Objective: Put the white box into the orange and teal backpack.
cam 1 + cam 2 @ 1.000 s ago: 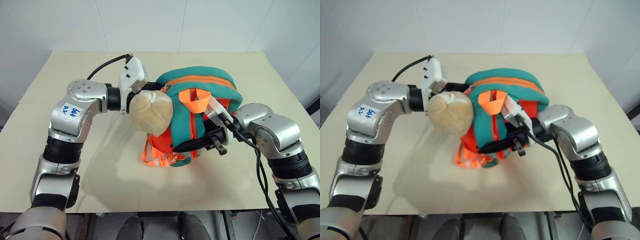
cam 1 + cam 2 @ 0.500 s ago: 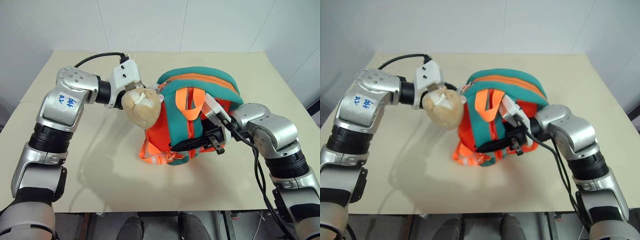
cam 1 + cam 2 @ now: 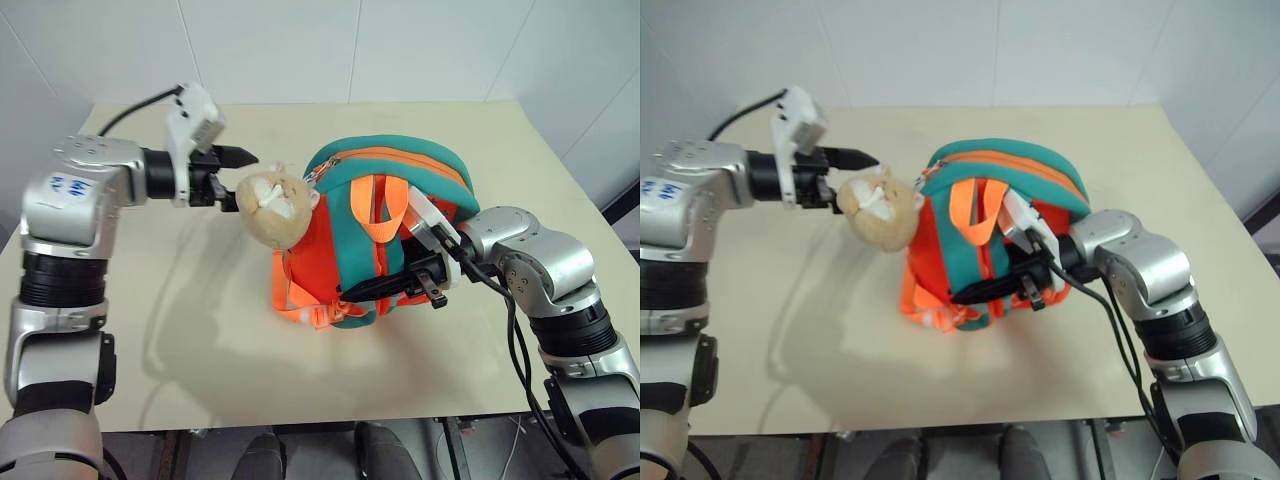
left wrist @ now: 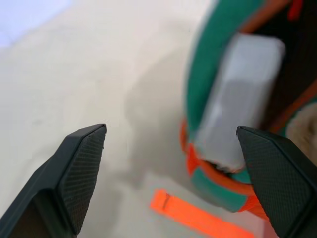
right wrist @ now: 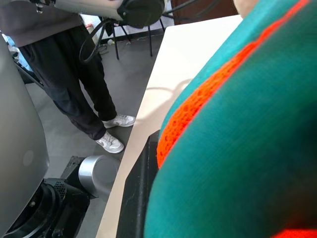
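I count one orange and teal backpack (image 3: 385,235), one white box (image 4: 237,99), one plush toy (image 3: 275,205), two tools. The backpack stands upright near the middle of the counter (image 3: 200,340), two teal straps and an orange webbing loop (image 3: 380,205) facing me. The tan plush toy hangs at the pack's 9 o'clock, touching its orange body.

In the left wrist view I see the white box sitting inside the backpack, just behind the teal rim, one rounded end poking toward the opening. An orange strap end (image 4: 198,218) lies flat on the counter below it.

The left tool (image 3: 232,172) sits at 10 o'clock from the pack, fingers spread wide apart, nothing between them, tips just beside the toy's head. The right tool (image 3: 432,285) is at the pack's 4 o'clock, fingers pinched together on the teal and orange fabric at the pack's lower front.

In the right wrist view I see a person's dark trousers and white shoes (image 5: 114,131) on the floor beyond the counter edge.
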`<state>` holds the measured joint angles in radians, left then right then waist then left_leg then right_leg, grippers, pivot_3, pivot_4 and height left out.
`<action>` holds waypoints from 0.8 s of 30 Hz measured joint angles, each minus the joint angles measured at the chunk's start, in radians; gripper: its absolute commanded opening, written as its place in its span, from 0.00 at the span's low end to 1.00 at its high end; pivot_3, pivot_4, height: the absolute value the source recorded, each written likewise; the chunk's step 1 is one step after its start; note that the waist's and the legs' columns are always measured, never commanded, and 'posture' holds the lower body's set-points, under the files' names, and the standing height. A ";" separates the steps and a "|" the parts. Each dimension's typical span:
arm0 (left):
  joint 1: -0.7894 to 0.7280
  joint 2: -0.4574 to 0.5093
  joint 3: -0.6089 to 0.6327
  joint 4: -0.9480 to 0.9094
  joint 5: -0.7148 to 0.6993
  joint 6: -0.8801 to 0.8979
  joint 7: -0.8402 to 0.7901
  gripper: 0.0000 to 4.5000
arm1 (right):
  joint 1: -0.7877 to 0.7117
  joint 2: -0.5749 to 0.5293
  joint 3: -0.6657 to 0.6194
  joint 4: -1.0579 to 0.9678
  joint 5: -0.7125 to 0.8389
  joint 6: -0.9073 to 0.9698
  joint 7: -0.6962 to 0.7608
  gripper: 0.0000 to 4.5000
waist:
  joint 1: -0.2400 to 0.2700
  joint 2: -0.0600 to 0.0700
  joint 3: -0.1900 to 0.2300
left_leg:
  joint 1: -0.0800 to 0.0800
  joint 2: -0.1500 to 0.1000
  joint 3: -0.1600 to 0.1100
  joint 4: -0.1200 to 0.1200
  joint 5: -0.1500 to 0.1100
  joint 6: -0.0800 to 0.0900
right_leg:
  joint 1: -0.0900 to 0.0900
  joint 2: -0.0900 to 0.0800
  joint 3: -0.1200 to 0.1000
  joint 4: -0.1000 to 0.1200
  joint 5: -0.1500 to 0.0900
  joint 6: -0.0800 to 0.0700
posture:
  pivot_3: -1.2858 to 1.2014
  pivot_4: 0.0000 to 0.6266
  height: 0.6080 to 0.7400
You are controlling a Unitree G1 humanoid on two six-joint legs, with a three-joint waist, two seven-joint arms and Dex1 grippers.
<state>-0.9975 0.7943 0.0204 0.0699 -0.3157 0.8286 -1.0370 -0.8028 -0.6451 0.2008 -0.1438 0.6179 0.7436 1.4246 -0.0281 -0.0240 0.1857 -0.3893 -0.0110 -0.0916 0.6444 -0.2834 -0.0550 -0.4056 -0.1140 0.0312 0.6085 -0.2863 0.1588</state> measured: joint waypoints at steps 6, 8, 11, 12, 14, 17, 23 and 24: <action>0.001 0.006 0.014 0.009 -0.006 0.000 0.031 0.80 | 0.000 0.000 0.000 0.001 0.000 0.000 0.004 0.12 | 0.002 0.000 0.000 | 0.000 0.000 0.001 0.001 0.000 0.000 | 0.000 0.000 0.000 0.000 0.000 0.000 | 0.52 0.24 1.00; 0.007 -0.006 0.025 0.023 -0.024 0.004 0.042 0.65 | 0.000 0.000 0.000 0.006 -0.001 -0.001 0.005 0.12 | 0.001 0.000 0.000 | 0.000 0.000 0.001 0.001 0.000 0.000 | 0.000 0.000 0.000 0.001 0.000 0.000 | 0.52 0.24 1.00; 0.022 -0.036 0.038 0.068 -0.035 -0.001 0.061 0.44 | -0.005 0.000 0.000 0.014 -0.002 -0.001 0.006 0.12 | 0.001 0.000 0.000 | 0.000 0.000 0.001 0.001 0.000 0.000 | -0.001 0.000 0.000 0.002 0.000 0.000 | 0.52 0.24 1.00; 0.022 -0.050 0.047 0.103 -0.039 -0.002 0.070 0.39 | -0.005 -0.001 0.000 0.016 -0.002 -0.001 0.007 0.12 | 0.000 0.000 0.000 | 0.000 0.000 0.001 0.001 0.000 0.000 | -0.001 0.000 0.000 0.002 0.000 0.000 | 0.52 0.24 1.00; 0.022 -0.084 0.070 0.166 -0.057 -0.001 0.082 0.25 | -0.006 -0.002 0.000 0.017 -0.002 -0.001 0.009 0.12 | 0.000 0.000 0.000 | 0.000 0.000 0.001 0.001 0.000 0.000 | -0.001 0.000 0.000 0.002 0.000 0.000 | 0.52 0.24 1.00; 0.019 -0.115 0.080 0.219 -0.079 -0.002 0.077 0.03 | -0.006 -0.003 0.000 0.017 -0.002 0.000 0.014 0.12 | 0.001 0.000 0.000 | -0.001 0.000 0.002 0.001 0.000 0.000 | -0.002 -0.001 0.000 0.002 0.000 0.000 | 0.52 0.24 1.00; 0.004 -0.190 0.069 0.303 -0.094 -0.014 0.051 0.01 | -0.007 -0.012 0.000 0.017 -0.001 0.001 0.017 0.12 | 0.001 0.000 0.000 | -0.001 0.000 0.004 0.001 0.000 0.000 | -0.003 -0.001 0.000 0.002 0.000 0.000 | 0.52 0.24 1.00; -0.001 -0.197 0.065 0.306 -0.094 -0.015 0.044 0.01 | -0.007 -0.012 0.000 0.017 -0.001 0.001 0.017 0.12 | 0.001 0.000 0.000 | -0.001 0.000 0.004 0.001 0.000 0.000 | -0.003 -0.001 0.000 0.002 0.000 0.000 | 0.52 0.24 1.00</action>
<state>-0.9988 0.5972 0.0857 0.3763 -0.4099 0.8134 -0.9933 -0.8100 -0.6574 0.2008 -0.1269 0.6165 0.7449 1.4411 -0.0268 -0.0245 0.1856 -0.3900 -0.0112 -0.0875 0.6457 -0.2835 -0.0550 -0.4083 -0.1151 0.0315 0.6106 -0.2862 0.1588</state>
